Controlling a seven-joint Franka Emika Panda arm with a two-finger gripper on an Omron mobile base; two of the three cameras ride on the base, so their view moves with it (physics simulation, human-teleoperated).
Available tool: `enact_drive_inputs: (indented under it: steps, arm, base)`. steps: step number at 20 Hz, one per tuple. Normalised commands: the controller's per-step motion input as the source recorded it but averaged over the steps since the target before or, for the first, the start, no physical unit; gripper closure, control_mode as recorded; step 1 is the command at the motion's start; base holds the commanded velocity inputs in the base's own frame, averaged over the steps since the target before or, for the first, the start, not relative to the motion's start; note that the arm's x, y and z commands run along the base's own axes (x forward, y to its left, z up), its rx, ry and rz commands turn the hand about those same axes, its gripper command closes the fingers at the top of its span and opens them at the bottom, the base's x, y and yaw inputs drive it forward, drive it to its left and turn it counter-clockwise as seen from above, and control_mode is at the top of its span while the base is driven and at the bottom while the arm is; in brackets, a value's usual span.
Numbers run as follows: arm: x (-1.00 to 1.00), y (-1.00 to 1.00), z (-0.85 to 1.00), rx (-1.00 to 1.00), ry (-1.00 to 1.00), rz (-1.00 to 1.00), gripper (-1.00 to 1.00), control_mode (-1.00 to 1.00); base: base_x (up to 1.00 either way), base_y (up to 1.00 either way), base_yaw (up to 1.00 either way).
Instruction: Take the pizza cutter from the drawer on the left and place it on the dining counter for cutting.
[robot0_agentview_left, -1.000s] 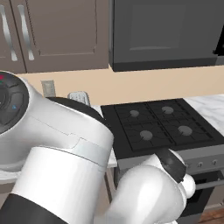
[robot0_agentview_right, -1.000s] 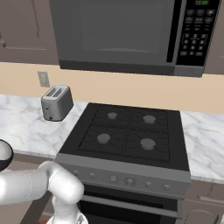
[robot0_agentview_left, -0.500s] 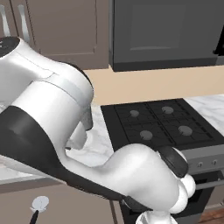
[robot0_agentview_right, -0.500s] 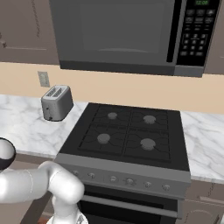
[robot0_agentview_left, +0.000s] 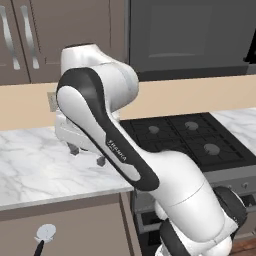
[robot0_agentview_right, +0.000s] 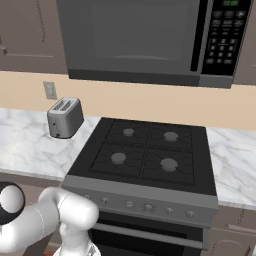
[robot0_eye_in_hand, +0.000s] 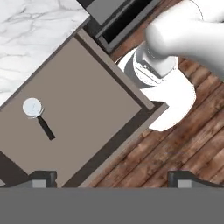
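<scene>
Gripper: spread wide, nothing between the tips at the bottom edge of the hand view.
Pizza cutter: lying flat on the drawer floor, left of centre in the hand view; wheel up-left, dark handle running down-right; also at lower left of the left base view.
Drawer: pulled open below the marble worktop.
Stove: centre of the right base view.
Toaster: just left of the stove.

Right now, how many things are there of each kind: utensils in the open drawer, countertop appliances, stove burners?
Utensils in the drawer: 1, the pizza cutter
Countertop appliances: 1, the toaster
Stove burners: 4
Total: 6
</scene>
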Motion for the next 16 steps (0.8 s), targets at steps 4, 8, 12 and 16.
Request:
enact_drive_inputs:
  steps: [4,8,12,16]
  arm:
    - [0.08,-0.08,-0.83,0.13,0.25,-0.11,-1.00,-1.00]
    - [0.13,0.00,-0.89,0.00,0.16,-0.02,-1.00,-1.00]
    - [0.01,0.22,-0.82,-0.03,0.01,0.20,-1.00,-1.00]
    - [0.00,0.28,-0.42,-0.02,0.00,0.44,-1.00,-1.00]
  base:
    - [0.00,0.00,0.00]
    - [0.00,0.00,0.00]
    - [0.00,0.00,0.00]
    - [0.00,0.00,0.00]
